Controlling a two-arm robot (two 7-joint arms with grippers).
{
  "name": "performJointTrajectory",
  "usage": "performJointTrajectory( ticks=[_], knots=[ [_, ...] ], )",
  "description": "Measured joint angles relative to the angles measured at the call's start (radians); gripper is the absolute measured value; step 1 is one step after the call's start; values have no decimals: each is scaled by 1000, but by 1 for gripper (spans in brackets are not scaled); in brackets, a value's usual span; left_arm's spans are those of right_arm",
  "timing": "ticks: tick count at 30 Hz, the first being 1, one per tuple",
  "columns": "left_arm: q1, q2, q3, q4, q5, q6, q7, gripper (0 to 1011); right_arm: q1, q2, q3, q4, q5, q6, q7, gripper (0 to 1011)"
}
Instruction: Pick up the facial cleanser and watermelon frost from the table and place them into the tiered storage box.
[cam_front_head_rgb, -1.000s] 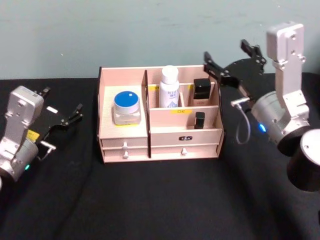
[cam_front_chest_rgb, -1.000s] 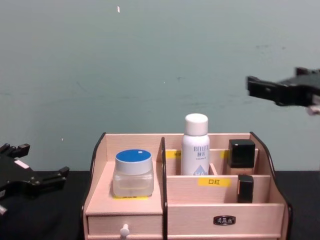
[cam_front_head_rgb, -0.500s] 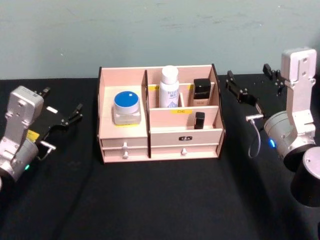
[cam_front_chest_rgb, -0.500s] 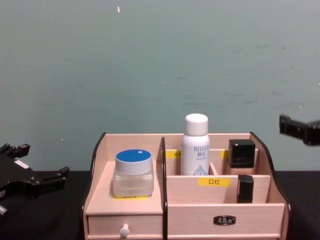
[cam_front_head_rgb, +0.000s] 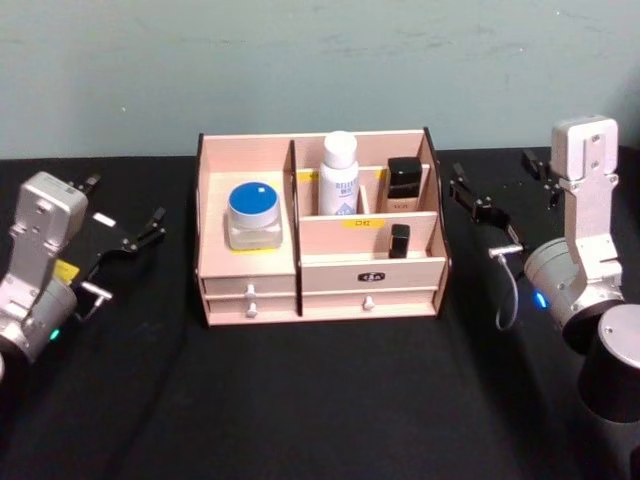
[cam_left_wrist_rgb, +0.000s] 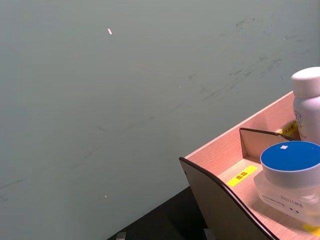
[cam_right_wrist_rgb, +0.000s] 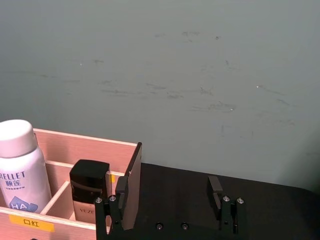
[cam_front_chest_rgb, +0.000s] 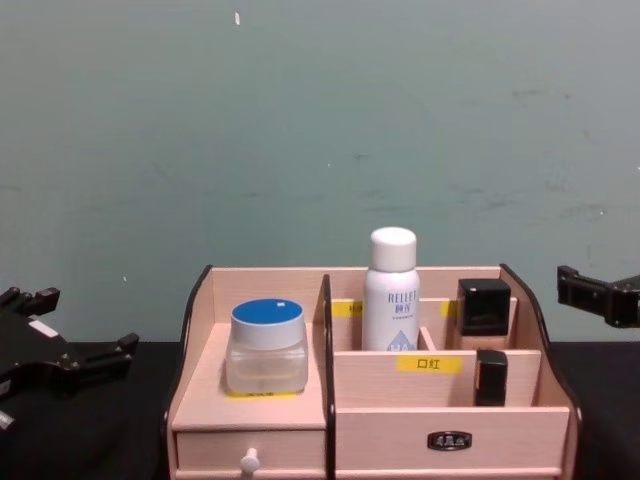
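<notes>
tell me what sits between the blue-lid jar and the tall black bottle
The white bottle, standing in the box's back row past a divider from the jar; the black bottle is beside it, head view.

My head camera looks forward and down over the black bench (cam_front_head_rgb: 300, 400), taking in the whole tiered storage box (cam_front_head_rgb: 320, 285). My chest camera sits lower and closer, facing the box front-on against the green wall (cam_front_chest_rgb: 300, 130). Both wrist cameras look across the box's opposite ends toward that same wall
</notes>
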Motion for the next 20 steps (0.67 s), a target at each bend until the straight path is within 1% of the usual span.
performJointTrajectory(
  ticks=[20],
  knots=[
    [0,0,0,0,0,0,0,1001,-1,1,0,-5,1,0,-4,1002]
  ],
)
